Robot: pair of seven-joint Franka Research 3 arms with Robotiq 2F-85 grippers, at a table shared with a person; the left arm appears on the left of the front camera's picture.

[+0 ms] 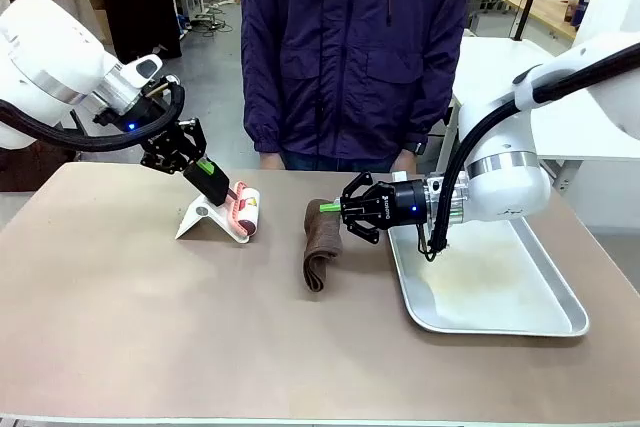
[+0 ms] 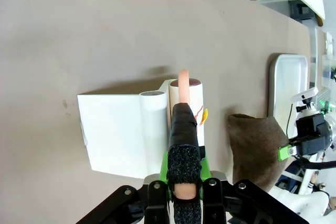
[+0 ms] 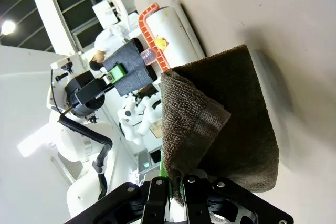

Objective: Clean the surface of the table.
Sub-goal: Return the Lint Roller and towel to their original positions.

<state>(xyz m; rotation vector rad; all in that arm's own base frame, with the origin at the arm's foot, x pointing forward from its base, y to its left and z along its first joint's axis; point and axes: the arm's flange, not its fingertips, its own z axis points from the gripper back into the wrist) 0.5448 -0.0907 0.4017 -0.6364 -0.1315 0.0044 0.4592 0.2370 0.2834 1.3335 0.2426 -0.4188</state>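
1. A wide, matte beige-brown tabletop [image 1: 150, 327] with a pale edge spans the front view, from the robot's near edge to the far edge where a person in a dark purple jacket [image 1: 350, 47] stands.
2. The left gripper [image 1: 222, 190], black with green pads, reaches down toward the far-left part of the tabletop. Its fingers [image 2: 184, 129] are clamped tight on the pinkish-orange handle of a white lint roller [image 1: 245, 212].
3. The roller's white drum rests against a white folded sheet or stand [image 1: 205, 219] just beside it on the side toward the left edge.
4. The right gripper [image 1: 330, 208] reaches in sideways near the middle of the tabletop, toward the far edge. Its fingers [image 3: 173, 192] are pinched together on the upper edge of a dark brown folded terry cloth [image 1: 321, 247].
5. The cloth hangs from that grip and its lower part rests on the tabletop, pointing toward the near edge.
6. The cloth lies between the lint roller and a shallow rectangular silver metal tray [image 1: 560, 292], which sits by the right edge of the tabletop.
7. The person's hand [image 1: 405, 162] rests at the far edge, behind the tray.
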